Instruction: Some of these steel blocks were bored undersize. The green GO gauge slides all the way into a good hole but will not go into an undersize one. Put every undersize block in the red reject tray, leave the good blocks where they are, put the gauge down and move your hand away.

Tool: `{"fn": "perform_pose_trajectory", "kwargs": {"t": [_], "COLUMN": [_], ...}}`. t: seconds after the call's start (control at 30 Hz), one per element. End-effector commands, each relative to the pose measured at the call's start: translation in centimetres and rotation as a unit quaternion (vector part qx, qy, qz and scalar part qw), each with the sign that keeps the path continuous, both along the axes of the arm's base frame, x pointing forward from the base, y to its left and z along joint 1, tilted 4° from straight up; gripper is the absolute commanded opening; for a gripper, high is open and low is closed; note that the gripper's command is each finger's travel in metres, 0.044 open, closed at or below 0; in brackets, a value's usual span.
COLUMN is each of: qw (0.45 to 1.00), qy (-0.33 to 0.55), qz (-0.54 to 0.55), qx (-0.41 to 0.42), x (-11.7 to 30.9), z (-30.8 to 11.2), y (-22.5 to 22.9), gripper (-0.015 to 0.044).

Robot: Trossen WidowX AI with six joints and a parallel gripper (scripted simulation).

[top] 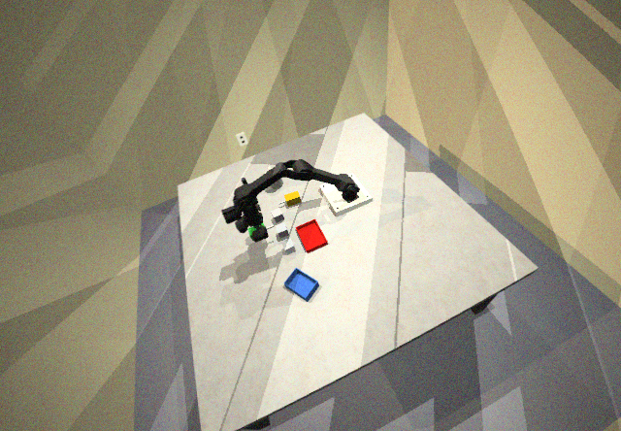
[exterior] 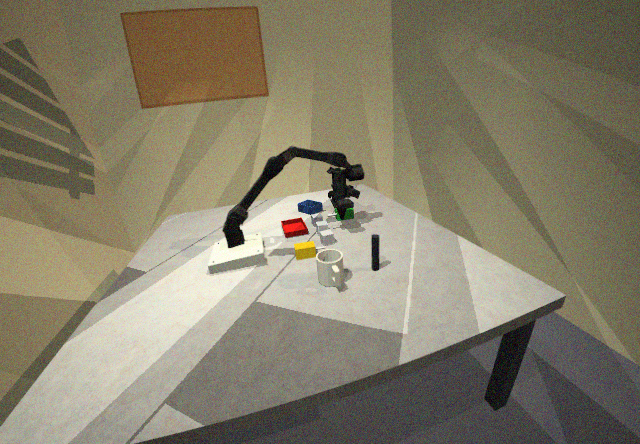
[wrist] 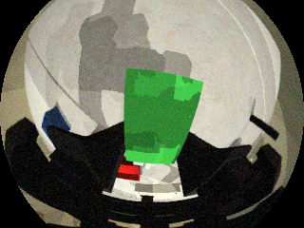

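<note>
Standing nearest in the exterior view, a cream mug (top: 275, 183) (exterior: 328, 269) sits on the pale grey tabletop (top: 451, 246) (exterior: 320, 336) (wrist: 223, 57), with an upright black cylinder (top: 244, 181) (exterior: 375, 252) (wrist: 264, 127) near it. Behind the mug is a yellow rectangular block (top: 292, 198) (exterior: 305, 250). Three small grey steel blocks lie beyond it in a loose row: one (top: 277, 215) (exterior: 326, 236), another (top: 281, 231) (exterior: 321, 225) and the last (top: 288, 247) (exterior: 315, 218). Beside the row, the shallow red reject tray (top: 311, 236) (exterior: 294, 228) (wrist: 128, 172) has no block in it. On the row's other side, the black fingers (top: 258, 234) (exterior: 344, 207) grip the green GO gauge (top: 252, 230) (exterior: 345, 214) (wrist: 161, 116); whether it touches the tabletop, I cannot tell. Farther back sits a blue tray (top: 301, 284) (exterior: 310, 206) (wrist: 56, 121), and an orange-brown rectangular panel (exterior: 196, 57) is on the wall.
</note>
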State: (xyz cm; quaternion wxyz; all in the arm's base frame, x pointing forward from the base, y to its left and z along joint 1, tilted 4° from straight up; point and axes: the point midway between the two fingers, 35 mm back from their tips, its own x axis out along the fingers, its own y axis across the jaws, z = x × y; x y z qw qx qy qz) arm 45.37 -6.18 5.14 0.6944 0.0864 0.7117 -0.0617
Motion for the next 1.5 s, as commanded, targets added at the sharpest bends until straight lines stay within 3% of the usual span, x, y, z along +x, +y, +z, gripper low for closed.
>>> {"fn": "perform_pose_trajectory", "kwargs": {"t": [0.0, 0.5, 1.47], "qw": [1.0, 1.0, 1.0], "qy": [-0.007, -0.008, -0.01], "qz": [0.003, 0.003, 0.003], "qx": [0.001, 0.001, 0.001], "x": [0.2, 1.1, -0.1], "z": [-0.3, -4.0, -4.7], "y": [0.0, 0.1, 0.4], "gripper": [0.0, 0.0, 0.0]}}
